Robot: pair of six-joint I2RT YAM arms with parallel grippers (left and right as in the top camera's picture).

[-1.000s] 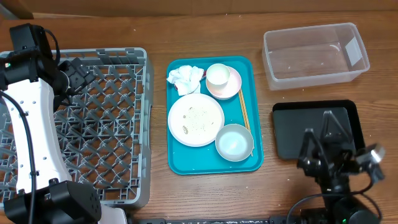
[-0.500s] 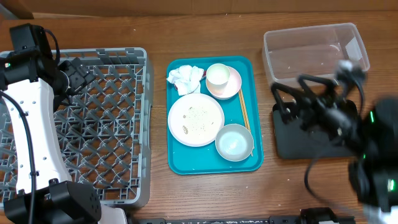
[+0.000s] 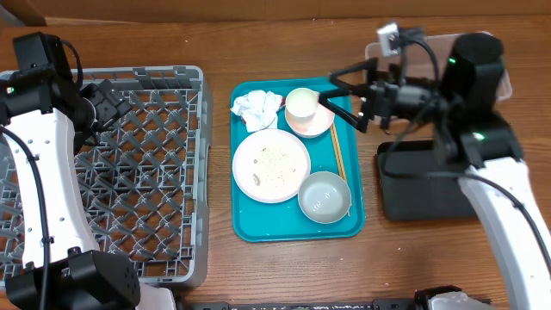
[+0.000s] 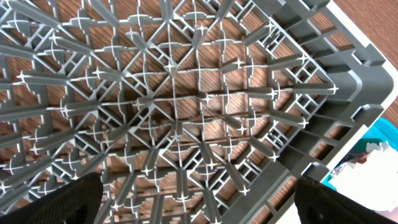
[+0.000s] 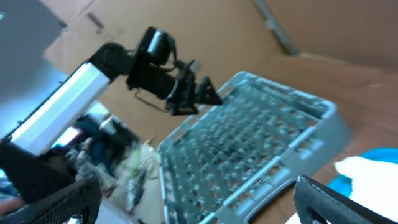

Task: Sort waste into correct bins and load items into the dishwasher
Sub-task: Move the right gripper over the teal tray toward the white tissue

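Teal tray point(image 3: 251, 226) full of dishes, right claw point(image 3: 337, 97) hovering high above the cup point(image 3: 301, 103)

Right claw is spread wide and empty, high above the pink dish point(image 3: 314, 129) the cup sits on. Tissue point(image 3: 256, 108), crumb-speckled plate point(image 3: 270, 165), bowl point(image 3: 325, 196) and chopsticks point(image 3: 337, 157) all sit on that tray. Left claw point(image 3: 108, 101) is spread too, empty, over the grey rack point(image 3: 146, 198) on the worktop's point(image 3: 413, 258) left side. Black tray point(image 3: 422, 189) lies just right of the teal one.
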